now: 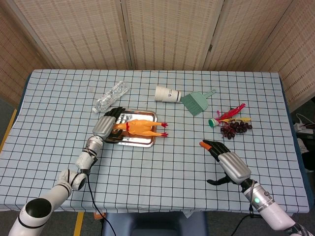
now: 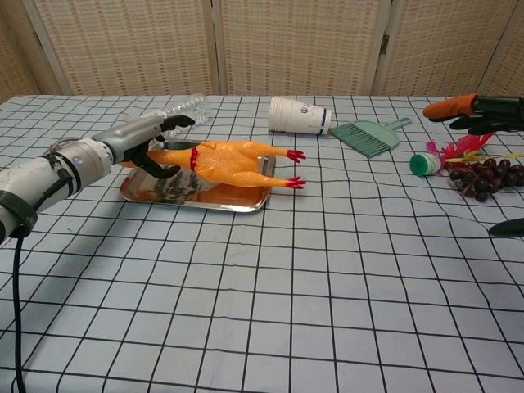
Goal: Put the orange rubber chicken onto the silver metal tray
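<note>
The left hand [image 2: 146, 141] was at the left end of the silver metal tray [image 2: 246, 199], its fingers spread apart around the head of the orange rubber chicken [image 2: 221, 160]; whether they touched it I cannot tell. The chicken lay on the tray, but its red feet [image 2: 295, 168] hung over the tray's right edge. If the fingers caught the neck when they withdrew, the chicken could probably slide off. The right hand [image 1: 225, 158] hovered open near the table's front right corner.
</note>
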